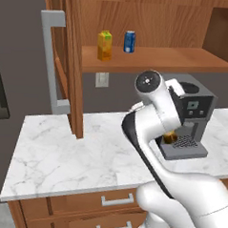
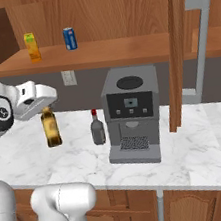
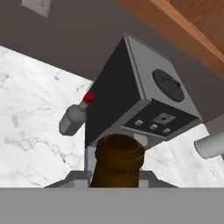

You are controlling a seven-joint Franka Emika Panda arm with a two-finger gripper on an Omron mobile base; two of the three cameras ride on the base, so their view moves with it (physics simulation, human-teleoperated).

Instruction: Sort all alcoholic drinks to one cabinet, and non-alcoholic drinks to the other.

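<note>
A: Currently, item one: brown beer bottle [image 2: 51,127], upright, hanging clear of the marble counter [image 2: 199,149]. Our gripper [image 2: 45,108] is clamped shut on its neck from the side.

B: Item two: grey bottle with red cap [image 2: 97,129], standing on the counter just beside the coffee machine [image 2: 131,114], at the brown bottle's three o'clock in the right base view.

A: Items three and four: juice carton [image 2: 32,47] and blue can [image 2: 70,38], both already on the open cabinet shelf [image 2: 123,49], at our twelve and one o'clock above the bottle.

B: So, as we judge it, the beer belongs in the other cabinet, away from those two.

A: Handling note: we should keep it vertical, lift before swinging sideways, and clear the coffee machine and the open cabinet door [image 2: 178,46].

B: Agreed; we should also steer wide of the grey bottle.
</note>
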